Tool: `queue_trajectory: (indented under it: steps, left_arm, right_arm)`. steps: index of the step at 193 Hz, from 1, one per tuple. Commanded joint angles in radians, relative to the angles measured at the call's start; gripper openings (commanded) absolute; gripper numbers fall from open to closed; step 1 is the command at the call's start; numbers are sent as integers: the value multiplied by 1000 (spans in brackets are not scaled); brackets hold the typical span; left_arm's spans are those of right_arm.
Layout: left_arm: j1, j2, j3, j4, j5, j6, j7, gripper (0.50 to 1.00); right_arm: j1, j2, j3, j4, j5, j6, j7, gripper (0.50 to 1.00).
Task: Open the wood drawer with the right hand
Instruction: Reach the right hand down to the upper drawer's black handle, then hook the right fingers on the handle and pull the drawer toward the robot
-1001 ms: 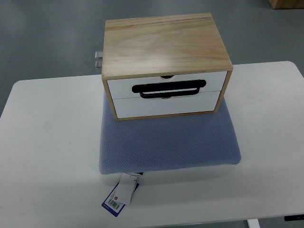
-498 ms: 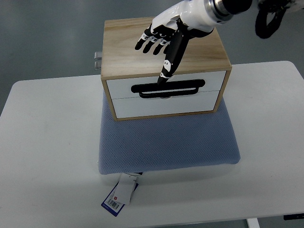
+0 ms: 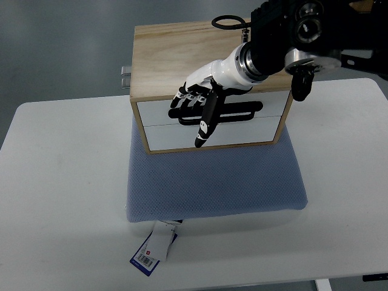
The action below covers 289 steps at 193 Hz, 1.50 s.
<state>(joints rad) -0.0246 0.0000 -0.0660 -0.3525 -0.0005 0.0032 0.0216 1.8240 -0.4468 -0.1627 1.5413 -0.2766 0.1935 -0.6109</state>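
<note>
Wooden drawer box (image 3: 206, 51), both white drawers shut; right hand (image 3: 203, 97) rests over the black handle (image 3: 242, 113), fingers spread, holding nothing.

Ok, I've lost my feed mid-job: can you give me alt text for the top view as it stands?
The right robot hand is at the black handle on the white front of a wooden drawer box, one digit pointing down over the lower drawer; both drawers look closed. The box sits on a blue-grey cushion with a hanging tag, on a white table.
</note>
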Motion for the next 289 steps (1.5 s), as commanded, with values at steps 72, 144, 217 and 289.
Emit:
queue_trajectory:
  steps: [72, 144, 217, 289]
  left_arm:
    - [0, 0, 2, -3, 1, 0, 0, 1000]
    - [-1, 0, 3, -5, 5, 0, 1, 1000]
    - [-15, 0, 3, -13, 7, 0, 1, 1000]
    - [-15, 0, 3, -9, 7, 0, 1, 1000]
  right_arm:
    - [-95, -10, -12, -18, -96, -39, 0, 944]
    - [-150, 5, -12, -29, -105, -17, 0, 944]
    - [-146, 13, -3, -17, -95, 110, 0, 944]
    - [-115, 10, 0, 28, -59, 156, 0, 944]
